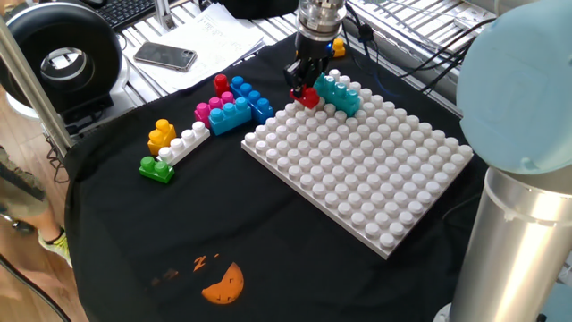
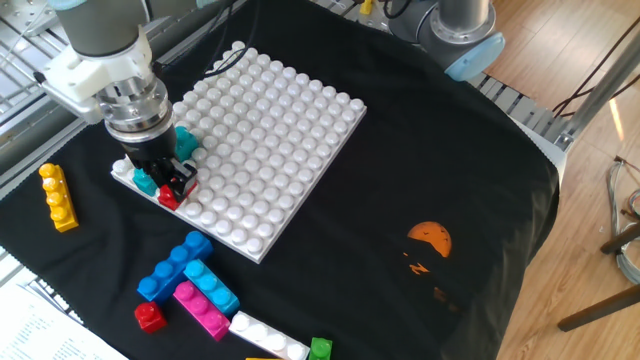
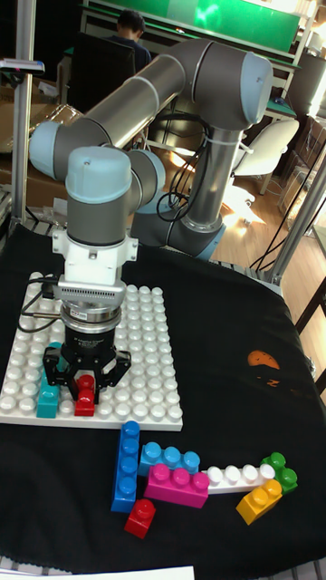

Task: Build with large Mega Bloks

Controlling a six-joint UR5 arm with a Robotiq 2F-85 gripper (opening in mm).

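Observation:
My gripper point(image 1: 305, 86) is shut on a small red Mega Blok point(image 1: 308, 97) at the far corner of the white studded baseplate point(image 1: 357, 170). A teal Blok point(image 1: 339, 92) stands on the plate right beside the red one. In the tall fixed view the fingers point(image 3: 62, 373) flank the red Blok point(image 3: 84, 396), with the teal Blok point(image 3: 47, 397) to its left. The other fixed view has the red Blok point(image 2: 169, 196) at the plate's edge under my gripper point(image 2: 160, 182). Loose Bloks lie off the plate: blue point(image 1: 255, 100), pink point(image 1: 208, 113), white point(image 1: 189, 141), yellow point(image 1: 162, 134) and green point(image 1: 156, 168).
A yellow Blok point(image 2: 58, 197) lies on the black cloth beyond the plate's corner. A phone point(image 1: 165, 56) and papers lie at the table's far side, next to a black round device point(image 1: 58, 58). An orange patch point(image 1: 223, 284) marks the cloth. The arm's base point(image 1: 527, 179) stands at the right.

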